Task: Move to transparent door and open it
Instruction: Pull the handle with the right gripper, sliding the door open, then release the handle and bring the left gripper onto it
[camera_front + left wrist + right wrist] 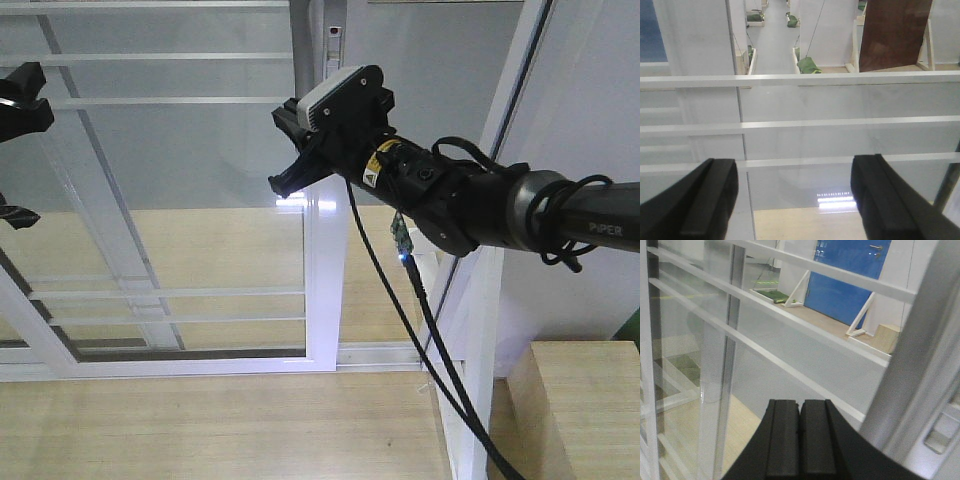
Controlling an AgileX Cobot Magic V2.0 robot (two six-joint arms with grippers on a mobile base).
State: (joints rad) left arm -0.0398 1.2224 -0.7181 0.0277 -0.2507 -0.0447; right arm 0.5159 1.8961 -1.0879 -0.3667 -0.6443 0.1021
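My right tool (800, 402) is clenched, its two pads pressed together with nothing between them. It is stretched out to the edge of the transparent door (180, 200). I judge this is done so that the closed tip can go behind the edge and push sideways, because a sliding panel needs a push more than a grasp. Just beside this tool, in its wrist view, stands a grey bar (920, 355). I take it for the handle, but I cannot tell if I touch it. My left tool (794, 165) is released, with the fingers well apart. It is held near the glass and grasps nothing, probably to stay out of the way. The door is right in front of me, upright, with thin white bars (800, 123) across it, and it looks already partly opened. Behind the glass I see a brown board (895, 30) and, in the right wrist view, a blue door (850, 275).
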